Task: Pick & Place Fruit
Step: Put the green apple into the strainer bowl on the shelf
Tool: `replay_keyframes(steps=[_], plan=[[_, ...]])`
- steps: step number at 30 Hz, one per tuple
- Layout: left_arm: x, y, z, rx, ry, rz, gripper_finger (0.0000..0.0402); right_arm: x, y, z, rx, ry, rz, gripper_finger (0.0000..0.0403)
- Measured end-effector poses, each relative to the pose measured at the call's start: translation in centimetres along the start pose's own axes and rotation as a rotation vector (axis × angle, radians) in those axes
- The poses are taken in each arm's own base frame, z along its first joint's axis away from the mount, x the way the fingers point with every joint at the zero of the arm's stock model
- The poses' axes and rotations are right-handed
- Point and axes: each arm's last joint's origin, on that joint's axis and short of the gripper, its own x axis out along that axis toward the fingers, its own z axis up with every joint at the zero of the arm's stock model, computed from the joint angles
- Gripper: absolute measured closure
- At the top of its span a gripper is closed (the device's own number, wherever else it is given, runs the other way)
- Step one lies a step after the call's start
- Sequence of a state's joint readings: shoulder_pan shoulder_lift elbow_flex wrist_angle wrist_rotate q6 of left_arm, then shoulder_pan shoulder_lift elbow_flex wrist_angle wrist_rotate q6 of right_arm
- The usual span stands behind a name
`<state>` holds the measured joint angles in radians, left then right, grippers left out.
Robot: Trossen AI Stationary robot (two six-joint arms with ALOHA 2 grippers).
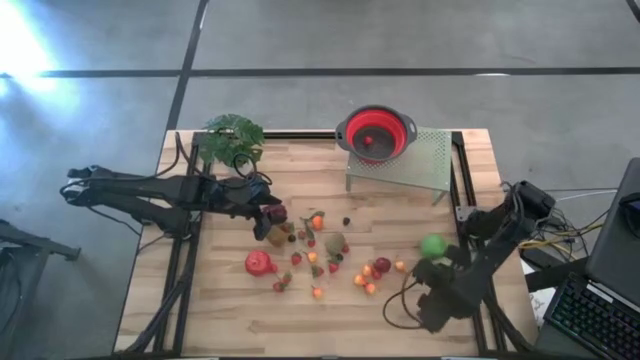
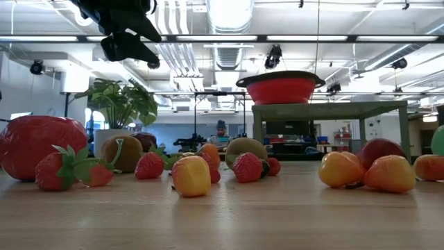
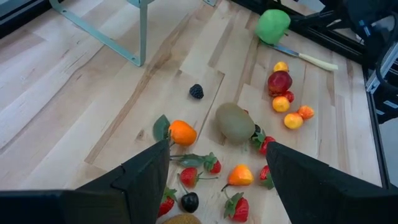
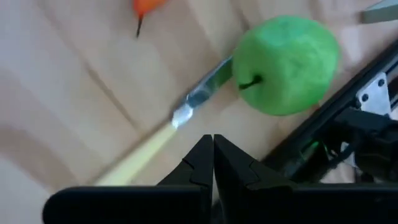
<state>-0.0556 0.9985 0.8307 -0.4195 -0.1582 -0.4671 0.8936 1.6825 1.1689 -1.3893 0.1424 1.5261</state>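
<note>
Landmark: red colander [image 1: 376,133] on its perforated green stand [image 1: 420,160], far edge of the wooden table [image 1: 230,320].

Left gripper [image 1: 272,222] hangs above the near-left fruit scatter [image 1: 320,255], fingers parted, holding nothing. Best move, I'd judge: drop squarely over one piece, maybe the kiwi [image 3: 235,122], clear of neighbouring strawberries, before closing.

Right gripper [image 4: 213,155] waits near-right of the colander, pinched shut and empty, beside the green apple [image 4: 287,64] and knife [image 4: 168,130].
</note>
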Motion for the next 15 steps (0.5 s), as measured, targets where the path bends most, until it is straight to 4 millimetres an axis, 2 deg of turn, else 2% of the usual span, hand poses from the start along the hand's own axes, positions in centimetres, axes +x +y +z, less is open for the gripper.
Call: replay_keyframes(steps=[3,9,15], plan=[[0.0,0.0,0.0,0.0,0.001,0.0,0.0128,0.7,0.4,-0.7,0.083,-0.098,-0.035,0.0394],[0.0,0.0,0.0,0.0,0.001,0.001,0.0128,1.2,1.1,-2.1,0.133,-0.124,-0.036,0.039],[0.0,0.0,0.0,0.0,0.001,0.001,0.0128,1.0,0.8,-2.9,0.207,-0.132,-0.045,0.0346]])
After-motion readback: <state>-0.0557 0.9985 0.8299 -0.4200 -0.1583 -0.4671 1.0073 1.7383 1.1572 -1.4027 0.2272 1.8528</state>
